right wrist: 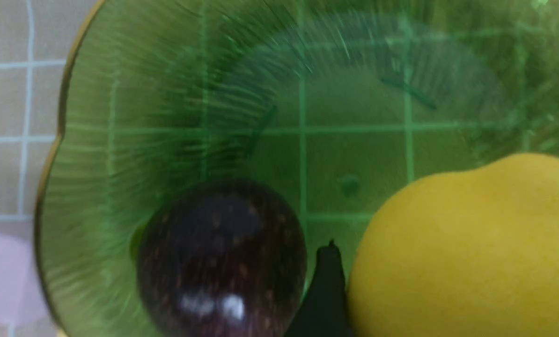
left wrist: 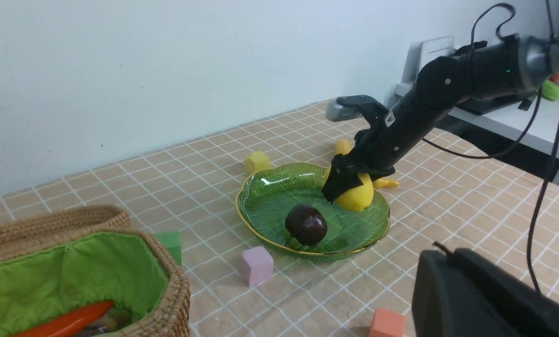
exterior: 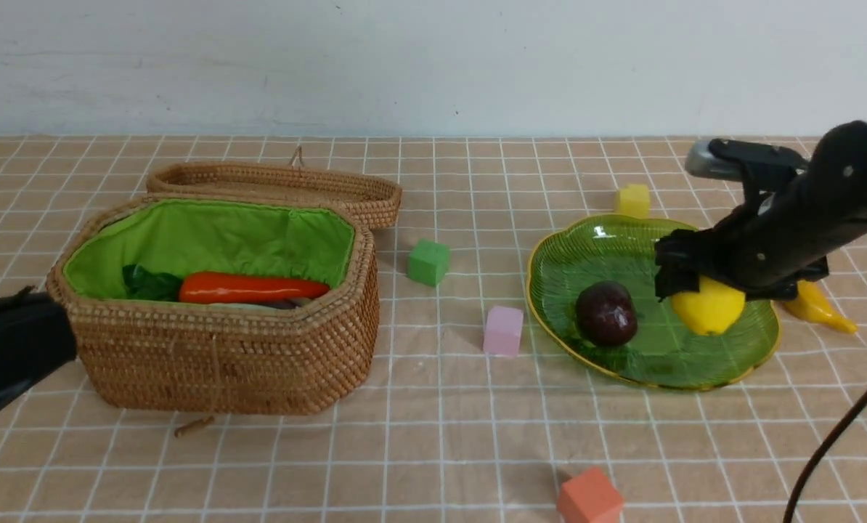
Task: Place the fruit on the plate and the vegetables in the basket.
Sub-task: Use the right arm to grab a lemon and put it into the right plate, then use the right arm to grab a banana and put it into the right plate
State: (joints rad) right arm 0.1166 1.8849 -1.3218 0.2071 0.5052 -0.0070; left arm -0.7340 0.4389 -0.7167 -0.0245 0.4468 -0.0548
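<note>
At the far left, left gripper (exterior: pixel 19 341) raised, just beside the basket (exterior: pixel 223 363), jaws closed. Inside the basket, carrot (exterior: pixel 252 288) lying across; lid (exterior: pixel 281 185) behind it. Further right, on the plate (exterior: pixel 593 247), mangosteen (exterior: pixel 606 314), then lemon (exterior: pixel 709 309). Right arm (exterior: pixel 825 211) sloping down from the right, right gripper (exterior: pixel 684 272) wide around the lemon, one finger (right wrist: pixel 326 285) touching it; gripping or only around, impossible to tell. Banana (exterior: pixel 818 309) outside the plate, partly behind the arm.

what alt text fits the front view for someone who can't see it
The right claw sits over a yellow lemon on a green glass plate, beside a dark mangosteen; a banana lies outside its right edge. At left, an open woven basket holds an orange carrot.
</note>
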